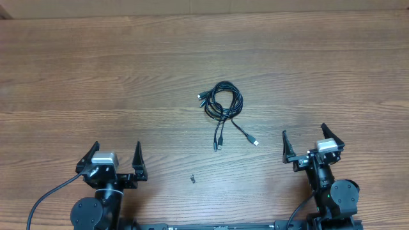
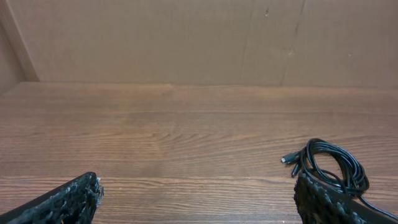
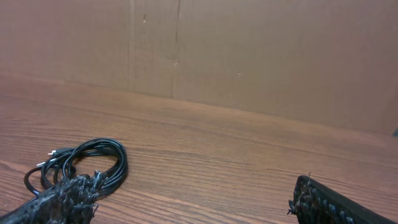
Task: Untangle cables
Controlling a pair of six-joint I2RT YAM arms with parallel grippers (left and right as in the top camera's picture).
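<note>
Overhead, the left jaws at 7 o'clock and the right jaws at 5 o'clock both stand spread wide, empty and touching nothing. The cables (image 1: 225,110) lie on the worktop (image 1: 96,76) well apart from both, just past centre toward 12 o'clock. They form a looped black bundle with plug ends poking out at its 10 o'clock side and three loose strands trailing toward 6 and 5 o'clock, one ending in a silver tip. A small dark speck (image 1: 192,179) sits toward 6 o'clock, between the two arms. The worktop is brown wood grain, and the wrist views show a plain brown cardboard-like wall (image 2: 186,37) behind it.
</note>
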